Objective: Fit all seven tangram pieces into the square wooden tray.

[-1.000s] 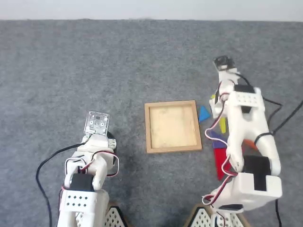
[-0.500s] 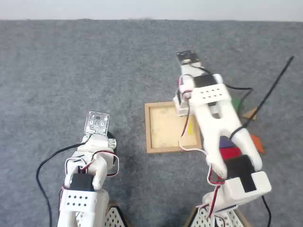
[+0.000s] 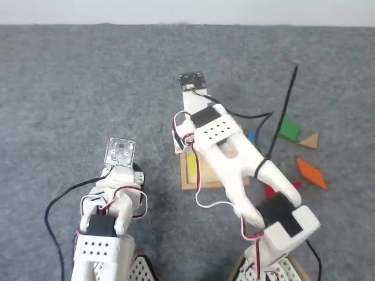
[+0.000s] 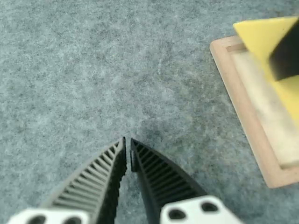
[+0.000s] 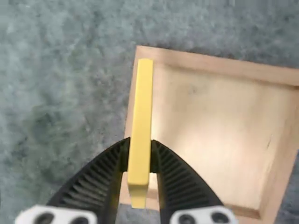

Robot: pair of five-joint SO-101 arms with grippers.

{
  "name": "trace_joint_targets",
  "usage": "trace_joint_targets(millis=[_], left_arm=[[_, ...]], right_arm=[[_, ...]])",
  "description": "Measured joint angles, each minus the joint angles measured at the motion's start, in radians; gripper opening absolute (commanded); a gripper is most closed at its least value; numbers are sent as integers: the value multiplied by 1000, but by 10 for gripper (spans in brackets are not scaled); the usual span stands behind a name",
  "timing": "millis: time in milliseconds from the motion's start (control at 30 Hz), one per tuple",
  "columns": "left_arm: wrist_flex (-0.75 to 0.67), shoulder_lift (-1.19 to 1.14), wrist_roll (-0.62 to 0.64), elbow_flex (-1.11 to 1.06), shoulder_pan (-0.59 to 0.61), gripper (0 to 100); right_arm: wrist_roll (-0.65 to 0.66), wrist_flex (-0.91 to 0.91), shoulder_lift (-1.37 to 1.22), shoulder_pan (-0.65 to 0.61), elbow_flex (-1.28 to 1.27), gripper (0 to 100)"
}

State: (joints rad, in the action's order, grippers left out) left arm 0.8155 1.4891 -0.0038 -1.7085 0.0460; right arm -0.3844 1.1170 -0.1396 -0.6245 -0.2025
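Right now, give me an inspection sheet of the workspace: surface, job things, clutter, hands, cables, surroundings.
Surface: grey mat.
Job's things: square wooden tray, inside bare where visible; yellow piece held on edge above its rim; green piece, tan piece, orange piece, red piece, blue piece loose beside it.
Clutter: nothing seen.
Hands: left hand shut, empty, above the mat; right hand shut on the yellow piece.
Cables: black cable arching above the loose pieces; second cable by the left arm.
Surroundings: pale strip beyond the mat.

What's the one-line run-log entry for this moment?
right gripper: shut on yellow piece, held on edge over wooden tray rim | left gripper: shut, over grey mat | green piece, orange piece: loose on mat
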Motion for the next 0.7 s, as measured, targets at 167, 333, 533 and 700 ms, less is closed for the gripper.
trace_joint_targets(millis=[167,333,533,700], left_arm=[[0,0,0,0,0,14],[0,0,0,0,0,14],[0,0,0,0,0,14],[0,0,0,0,0,14]], right_arm=[[-18,-28,-44,-2,-2,7],[-18,-28,-64,-28,-2,8],[-18,-29,-114,-41,0,9],[-18,-29,-117,-41,0,8]])
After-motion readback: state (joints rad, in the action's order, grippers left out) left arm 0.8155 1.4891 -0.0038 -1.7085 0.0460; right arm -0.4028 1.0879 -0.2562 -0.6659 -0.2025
